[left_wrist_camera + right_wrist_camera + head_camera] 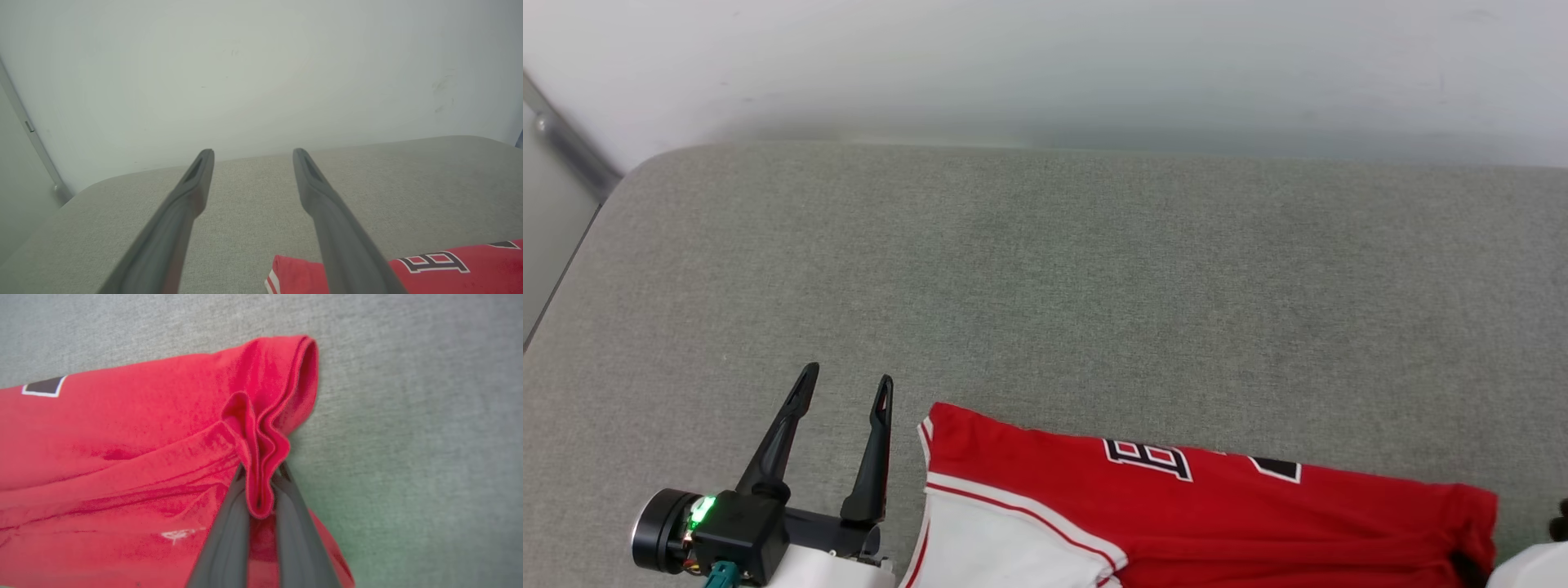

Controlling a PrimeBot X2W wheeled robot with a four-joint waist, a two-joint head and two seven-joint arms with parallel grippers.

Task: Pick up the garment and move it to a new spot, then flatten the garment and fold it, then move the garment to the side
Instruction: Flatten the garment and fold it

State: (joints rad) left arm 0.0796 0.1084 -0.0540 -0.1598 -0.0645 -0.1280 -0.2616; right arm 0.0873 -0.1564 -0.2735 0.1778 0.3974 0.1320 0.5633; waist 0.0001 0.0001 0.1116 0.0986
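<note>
The garment (1217, 514) lies at the near edge of the grey fabric surface (1045, 286), with a large free area behind it. It looks low and rather flat. Its far edge cuts through the black lettering, so I judge that it is doubled over there, though I cannot tell how many folds it has.

In the right wrist view, the right gripper (261, 473) has its fingers (229, 531) closed on a bunched fold at the red edge of the garment (122, 437). The cloth around the fold rests on the surface, so the grip is made but I see no lifting.

The left gripper (847, 380) stands just beside the sleeve end of the garment, not touching it. Its fingers (784, 425) are spread apart and hold nothing. The left wrist view shows the same: the gripper (252, 154) is empty, above the surface, with the garment (449, 269) at the lower right.

My judgement is that one corner is taken and the other end is not. The move itself is left, and perhaps more flattening and folding.
</note>
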